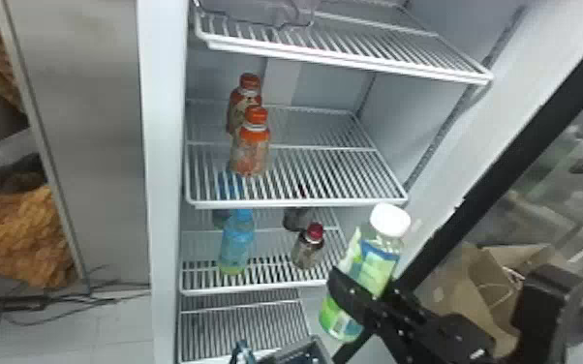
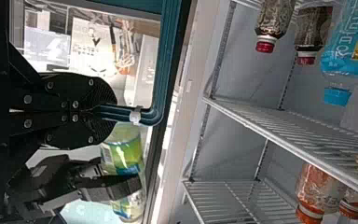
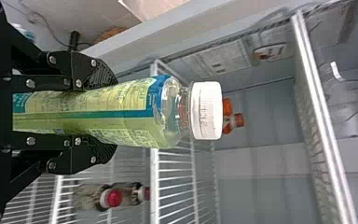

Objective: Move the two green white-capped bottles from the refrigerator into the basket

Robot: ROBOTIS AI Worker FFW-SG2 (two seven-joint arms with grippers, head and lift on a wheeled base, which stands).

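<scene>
green btl (image 1: 372, 268) x1 in r gripper (image 1: 364, 286)

The black right arm (image 1: 542, 305) bears a small white marking; silvery screws stud the right gripper's (image 1: 364, 285) rounded, ridged black fingers (image 3: 85, 70).

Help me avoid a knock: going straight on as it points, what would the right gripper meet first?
Beyond its green bottle, likely a fridge shelf; depth is unclear, so I can't say which one.
</scene>
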